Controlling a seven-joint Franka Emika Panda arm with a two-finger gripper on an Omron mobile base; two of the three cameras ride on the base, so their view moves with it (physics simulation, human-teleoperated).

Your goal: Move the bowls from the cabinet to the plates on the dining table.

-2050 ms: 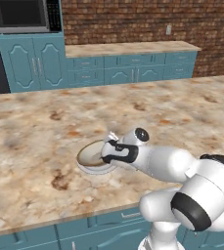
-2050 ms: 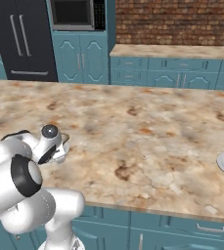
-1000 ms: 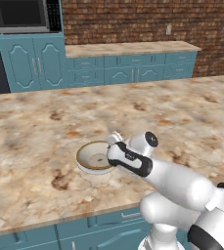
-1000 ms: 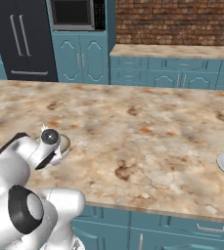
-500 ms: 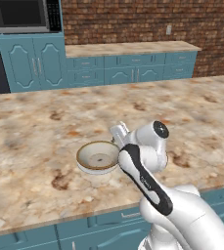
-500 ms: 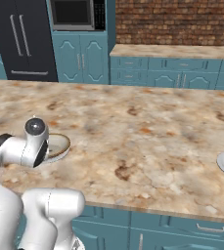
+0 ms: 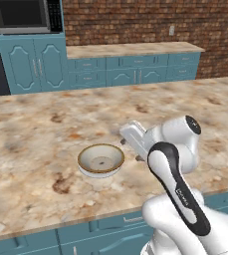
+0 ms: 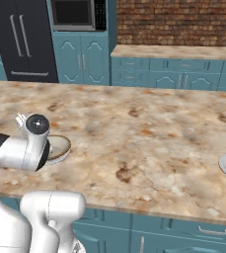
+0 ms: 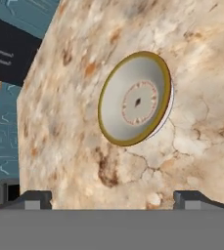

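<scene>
A microwave [image 7: 27, 15] sits above teal cabinets, beside a black fridge [image 8: 20, 39] and brick wall [image 7: 135, 22].

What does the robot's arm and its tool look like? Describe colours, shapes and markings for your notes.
The arm is glossy white, built of rounded tubular segments with dark grey-black bands and round dark caps at the joints. The tool is pale grey-white and blocky; its two small finger tips are dark grey and squared.

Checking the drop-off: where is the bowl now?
The bowl sits upright on the dining table, near its front edge, just left of the open pincer.
</scene>
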